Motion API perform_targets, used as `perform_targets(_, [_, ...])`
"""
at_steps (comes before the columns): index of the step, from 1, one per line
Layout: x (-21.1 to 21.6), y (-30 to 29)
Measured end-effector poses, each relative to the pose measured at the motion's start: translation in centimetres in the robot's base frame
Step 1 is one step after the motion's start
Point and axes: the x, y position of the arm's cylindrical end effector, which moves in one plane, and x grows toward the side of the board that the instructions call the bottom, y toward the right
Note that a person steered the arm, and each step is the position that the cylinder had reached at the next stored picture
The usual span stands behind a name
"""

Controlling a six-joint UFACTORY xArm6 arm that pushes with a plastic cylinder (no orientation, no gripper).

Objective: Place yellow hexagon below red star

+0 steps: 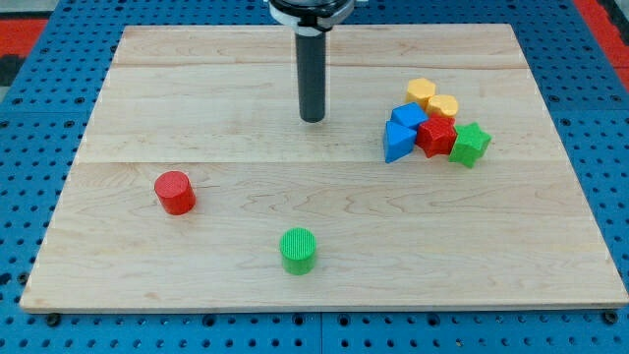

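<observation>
My tip point(313, 119) well left of yellow hexagon point(422, 93), touching nothing

Pale wooden board point(197, 98), matt finish

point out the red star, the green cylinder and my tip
red star point(436, 136), camera view, its top face
green cylinder point(297, 243), camera view, its round ribbed top
my tip point(313, 119), camera view, the rod's very bottom end

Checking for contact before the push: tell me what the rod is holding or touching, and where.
Nothing is held. My tip rests on bare wooden board, apart from every block, at the view's left of the cluster with the yellow hexagon.
</observation>
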Motion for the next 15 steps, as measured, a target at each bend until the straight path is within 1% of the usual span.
perform_targets(1, [0.0, 3.2])
perform_targets(3, [-0.1, 3.9])
perform_targets(4, [-3.3, 3.9])
perform_targets(5, [-5.5, 6.5])
perform_targets(6, [-5.4, 11.6])
perform_targets(7, [-6.6, 13.8])
perform_targets(8, [-6.4, 16.9])
perform_targets(9, [-3.7, 17.4])
perform_targets(10, [-1.2, 15.9])
perform_targets(11, [0.0, 12.3])
perform_targets(12, [0.7, 9.6])
perform_targets(13, [0.7, 10.1])
perform_targets(15, [0.7, 8.7])
